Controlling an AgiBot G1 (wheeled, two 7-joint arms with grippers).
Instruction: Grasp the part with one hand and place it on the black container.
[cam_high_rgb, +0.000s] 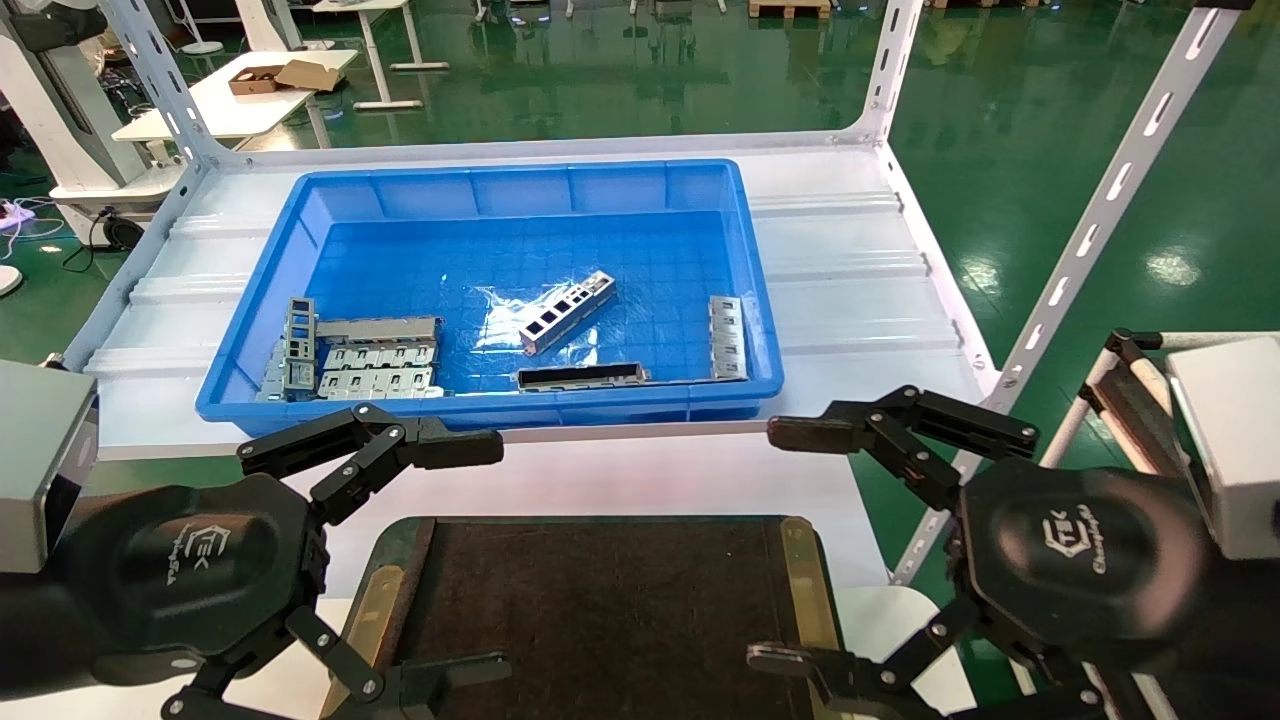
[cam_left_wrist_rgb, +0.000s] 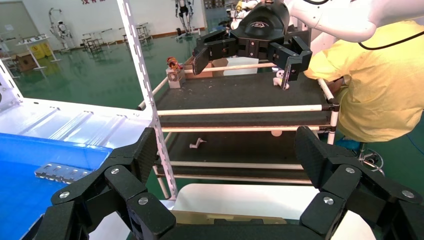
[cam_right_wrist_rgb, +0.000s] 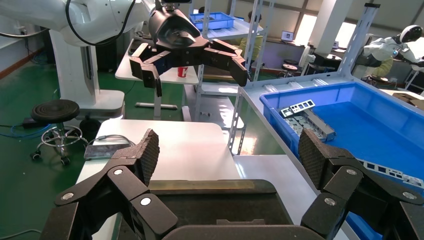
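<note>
The part (cam_high_rgb: 567, 312) lies mid-frame in the blue bin (cam_high_rgb: 330, 195), its long axis running from lower left to upper right. My left gripper (cam_high_rgb: 455, 555) and right gripper (cam_high_rgb: 785, 545) hover at the lower corners, both spread wide and empty, flanking the black container (cam_high_rgb: 600, 610) at bottom centre. The part sits up-frame of both, nearer the left one.

black container (cam_high_rgb: 600, 610): near end cut off by the head view's lower edge.
left gripper (cam_high_rgb: 480, 560): lower finger partly cropped.
grey plates (cam_high_rgb: 375, 365): count unclear, overlapping.
</note>
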